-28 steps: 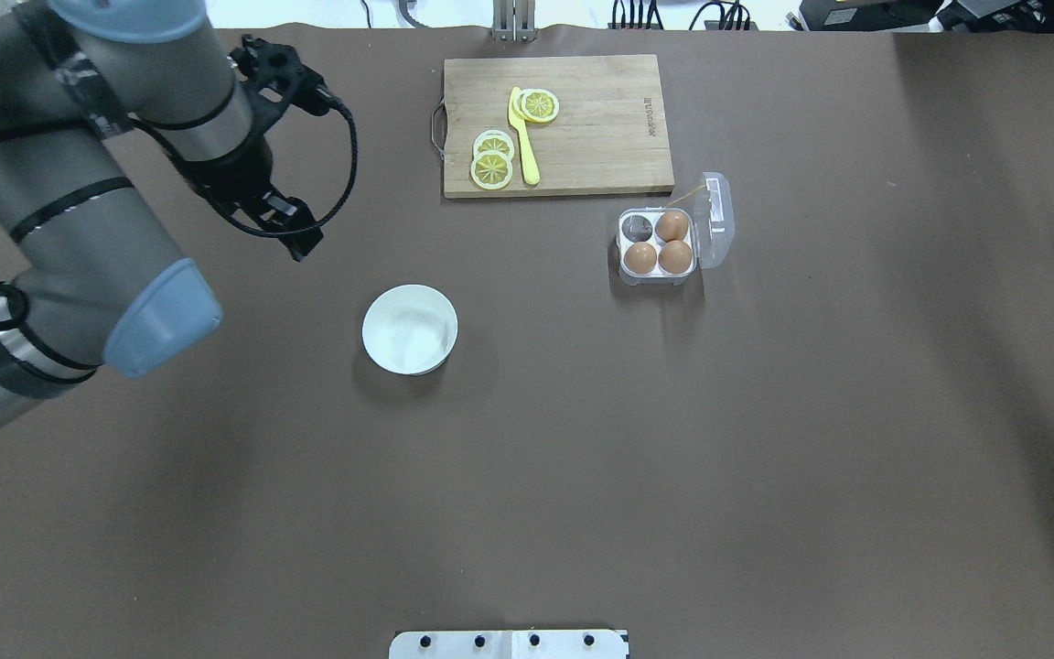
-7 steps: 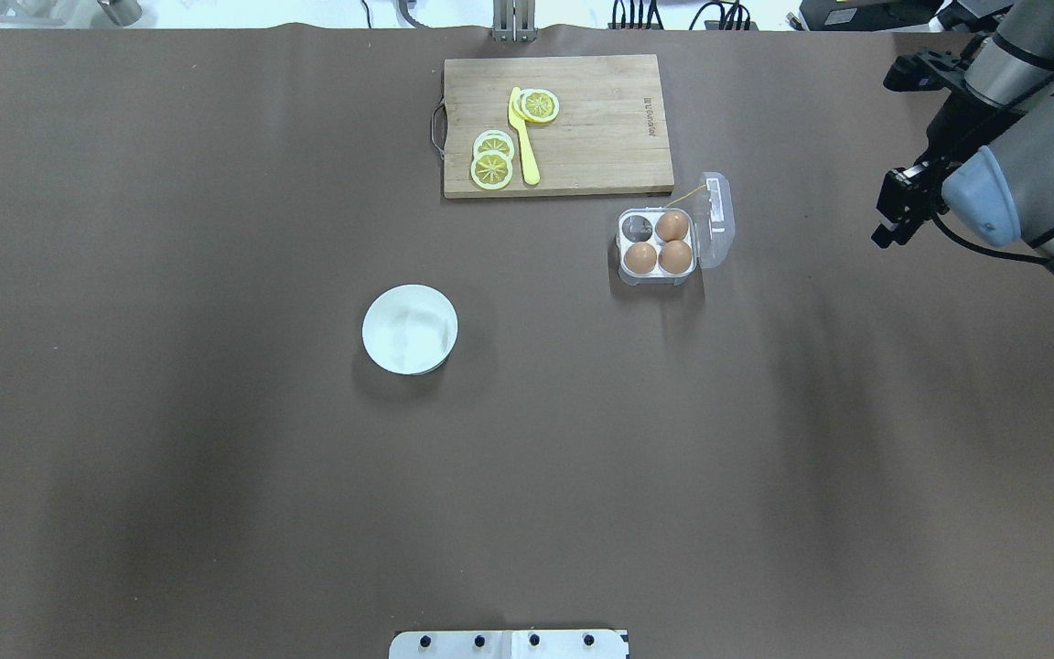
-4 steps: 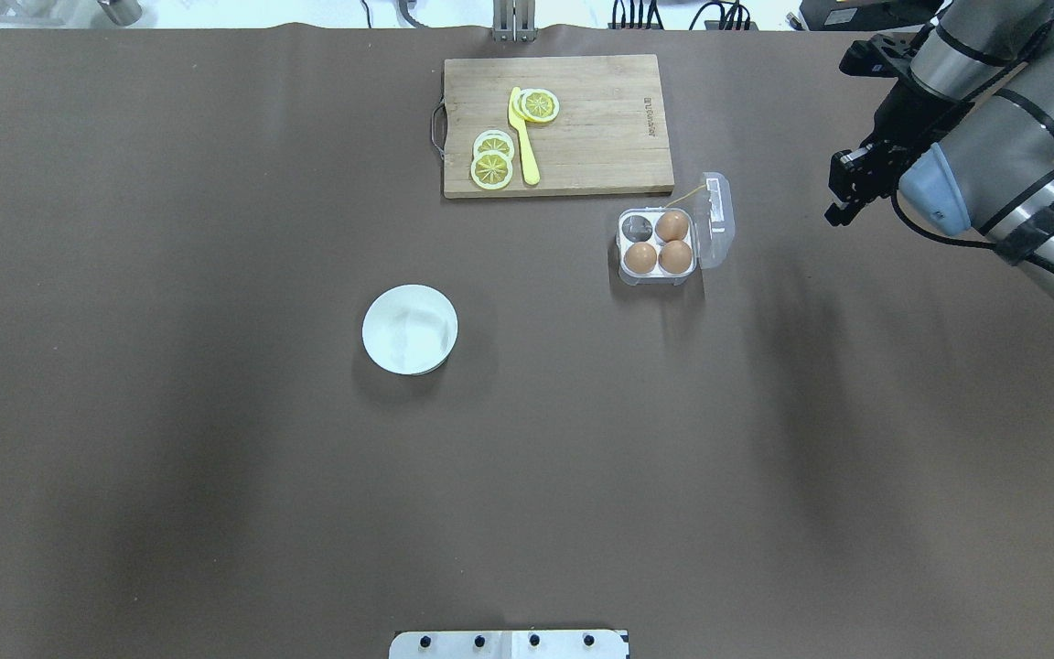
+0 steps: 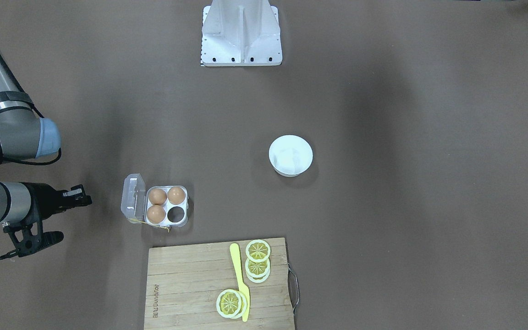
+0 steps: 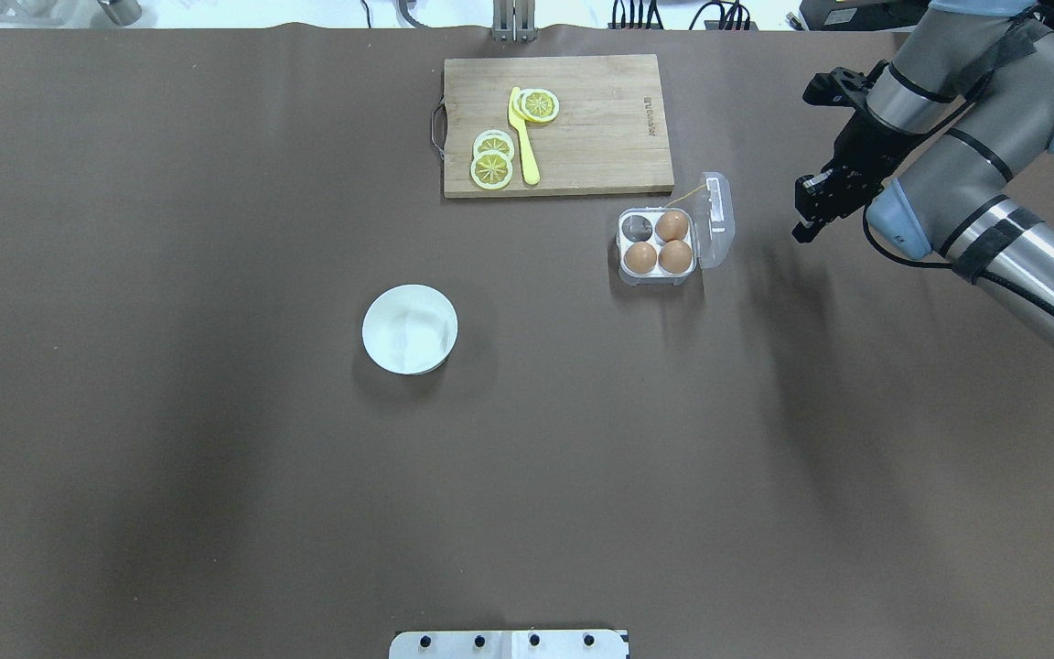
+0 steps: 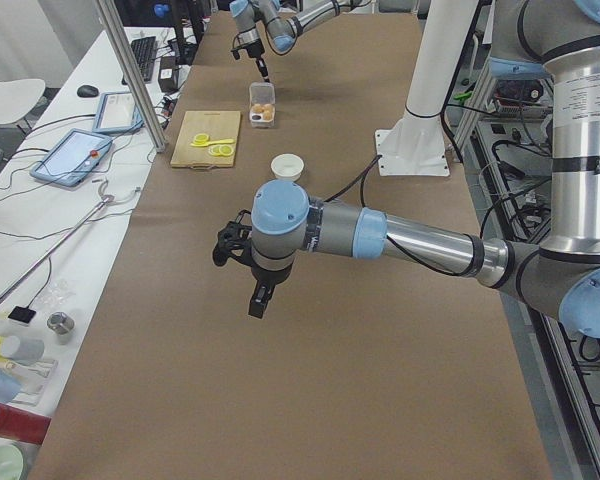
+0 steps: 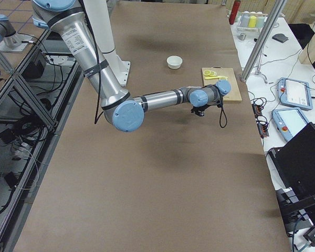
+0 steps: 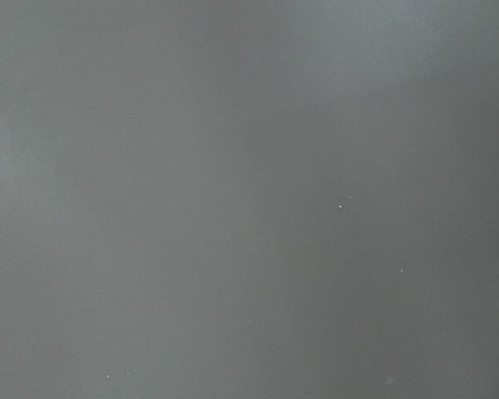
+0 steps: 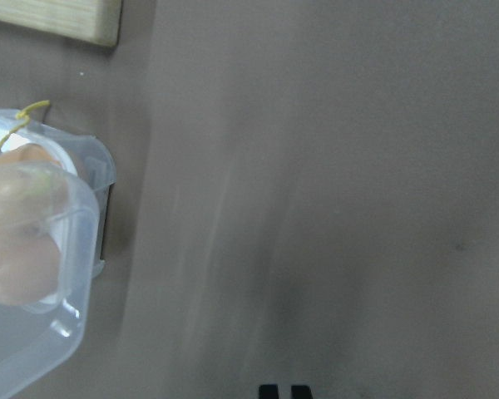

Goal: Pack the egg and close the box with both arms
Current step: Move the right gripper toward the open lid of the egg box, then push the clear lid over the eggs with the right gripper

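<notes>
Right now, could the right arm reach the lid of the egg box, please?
Probably yes: the right gripper hangs near the open lid of the egg box, with only bare table between them.

box (image 9: 62, 341) cut off, eggs (image 9: 21, 270) blurred

Soft, even light; right wrist view blurs the box (image 9: 35, 264).

A robotics lab, no home or kitchen. Plain from two jointed industrial arms (image 6: 410, 235) beside a white metal stand (image 4: 241, 36) at a long brown-covered table (image 5: 216, 503). Aluminium frame posts (image 6: 130, 75). Touch-screen control pendants (image 6: 75, 158) on white side benches (image 6: 40, 210). Loose cables (image 7: 21, 131) over the floor (image 7: 26, 210). Keyboard (image 6: 142, 58) and laptop (image 7: 304, 157) close at hand.
</notes>
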`<state>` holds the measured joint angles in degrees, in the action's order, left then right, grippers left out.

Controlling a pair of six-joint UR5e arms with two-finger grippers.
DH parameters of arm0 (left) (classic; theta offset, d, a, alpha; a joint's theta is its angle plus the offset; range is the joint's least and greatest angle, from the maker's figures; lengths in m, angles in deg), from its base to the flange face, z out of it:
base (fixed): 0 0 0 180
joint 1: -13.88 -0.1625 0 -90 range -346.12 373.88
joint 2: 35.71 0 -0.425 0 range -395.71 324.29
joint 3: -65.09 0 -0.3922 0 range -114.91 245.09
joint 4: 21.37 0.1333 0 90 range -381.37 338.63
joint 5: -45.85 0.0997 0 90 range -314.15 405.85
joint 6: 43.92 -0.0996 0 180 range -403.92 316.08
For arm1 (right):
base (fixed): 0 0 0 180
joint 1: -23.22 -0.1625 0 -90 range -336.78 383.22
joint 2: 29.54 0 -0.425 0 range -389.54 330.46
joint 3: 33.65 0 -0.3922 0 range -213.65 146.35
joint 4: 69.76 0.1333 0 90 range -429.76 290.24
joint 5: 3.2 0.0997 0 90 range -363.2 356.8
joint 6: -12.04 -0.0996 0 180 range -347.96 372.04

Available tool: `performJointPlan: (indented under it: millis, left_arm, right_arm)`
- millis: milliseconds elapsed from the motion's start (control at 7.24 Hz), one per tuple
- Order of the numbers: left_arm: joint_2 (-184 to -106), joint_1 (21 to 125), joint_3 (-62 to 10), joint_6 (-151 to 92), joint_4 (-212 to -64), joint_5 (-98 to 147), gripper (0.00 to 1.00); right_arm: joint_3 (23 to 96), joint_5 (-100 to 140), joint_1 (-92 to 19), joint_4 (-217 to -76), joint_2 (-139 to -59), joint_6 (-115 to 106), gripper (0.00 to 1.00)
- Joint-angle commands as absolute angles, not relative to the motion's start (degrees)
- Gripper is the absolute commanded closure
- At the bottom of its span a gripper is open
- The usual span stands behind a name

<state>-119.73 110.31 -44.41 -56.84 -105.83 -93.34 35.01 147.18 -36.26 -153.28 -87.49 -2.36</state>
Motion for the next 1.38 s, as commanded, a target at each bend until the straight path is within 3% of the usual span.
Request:
performJointPlan:
  millis: [0, 1244]
  left_arm:
    - [-119.7, 111.7, -44.2, -56.8, -105.8, -93.4, 0.02]
    - [-116.0, 114.8, -42.0, -56.8, -112.5, -93.4, 0.02]
  right_arm:
    - [35.5, 150.3, -35.7, -153.1, -87.4, -2.5, 0.81]
    - [34.6, 154.1, -33.3, -152.8, -80.3, -9.2, 0.81]
